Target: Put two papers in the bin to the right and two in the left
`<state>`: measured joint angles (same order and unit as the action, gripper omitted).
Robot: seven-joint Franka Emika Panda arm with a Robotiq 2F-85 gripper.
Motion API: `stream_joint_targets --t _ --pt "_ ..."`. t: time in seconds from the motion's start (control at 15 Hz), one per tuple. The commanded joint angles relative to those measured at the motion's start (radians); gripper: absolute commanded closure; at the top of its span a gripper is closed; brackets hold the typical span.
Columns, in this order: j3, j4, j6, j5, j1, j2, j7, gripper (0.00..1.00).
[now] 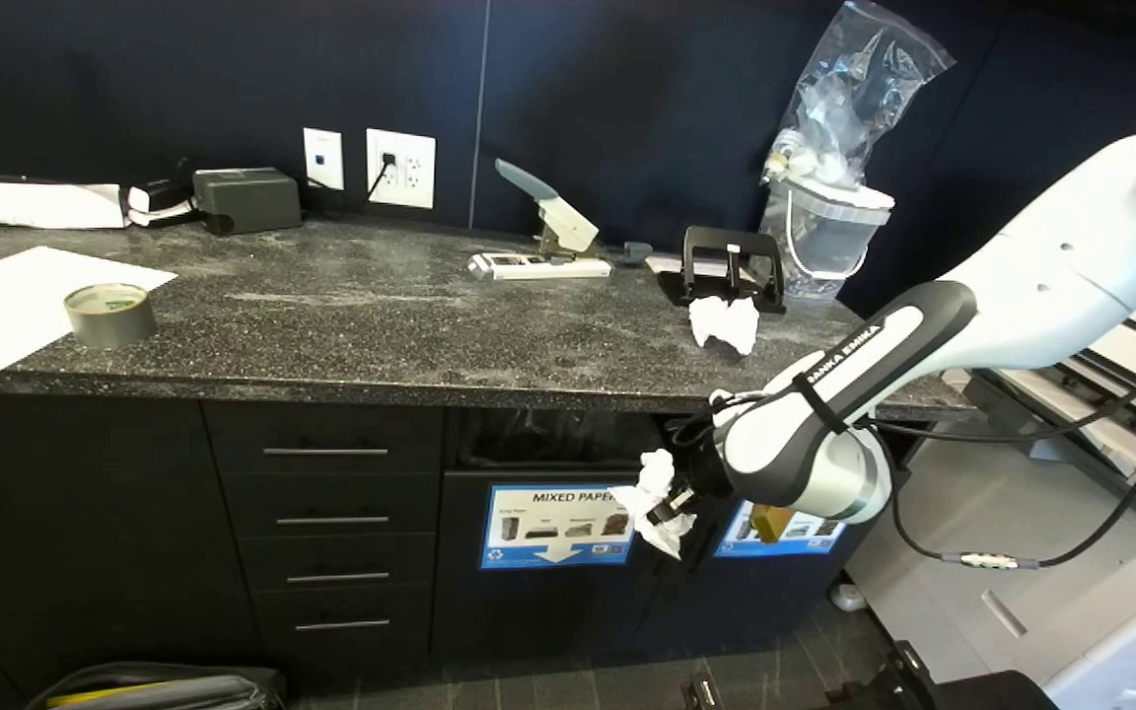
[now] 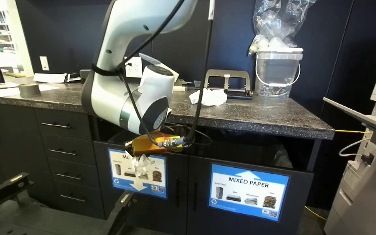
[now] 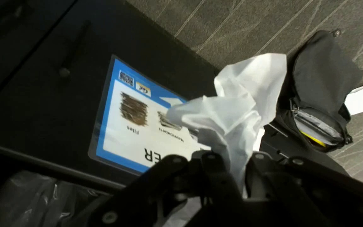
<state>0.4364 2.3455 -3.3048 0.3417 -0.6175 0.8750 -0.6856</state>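
Crumpled paper (image 1: 643,498) hangs in front of the left bin (image 1: 529,616) in an exterior view, another wad (image 1: 724,320) unbinned on the surface (image 1: 361,340) to that bin's upper right. In an exterior view the right bin (image 2: 227,224) hides its tally; in the wrist view, fingers (image 3: 216,175) nearly meet around undropped paper.

At five o'clock in an exterior view, the up-arrow sign (image 2: 248,194) on a bin door (image 2: 295,202) reads "MIXED PAPER", "Scrap Paper", "Mail", "Newspapers", "Files". At six in an exterior view, the down-arrow sign (image 1: 558,528) on the next bin door (image 1: 529,616) shows "MIXED PAPE"; the arm (image 1: 1012,306) at three, "ANKA EMIKA".
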Motion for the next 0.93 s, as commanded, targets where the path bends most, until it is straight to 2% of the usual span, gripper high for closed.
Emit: stream_joint_targets --t 0.0,0.2,0.33,0.6,0.87 --pt "0.017 -0.155 -0.098 0.054 0.056 0.136 0.070 0.90" --pt "-0.018 -0.211 -0.272 0.063 0.127 0.198 0.185 0.90" --pt "-0.077 -0.236 -0.406 0.066 0.202 0.224 0.278 0.90" --pt "-0.204 -0.285 -0.662 0.003 0.357 0.275 0.425 0.90" --pt "-0.274 -0.362 -0.812 -0.088 0.473 0.333 0.544 0.90"
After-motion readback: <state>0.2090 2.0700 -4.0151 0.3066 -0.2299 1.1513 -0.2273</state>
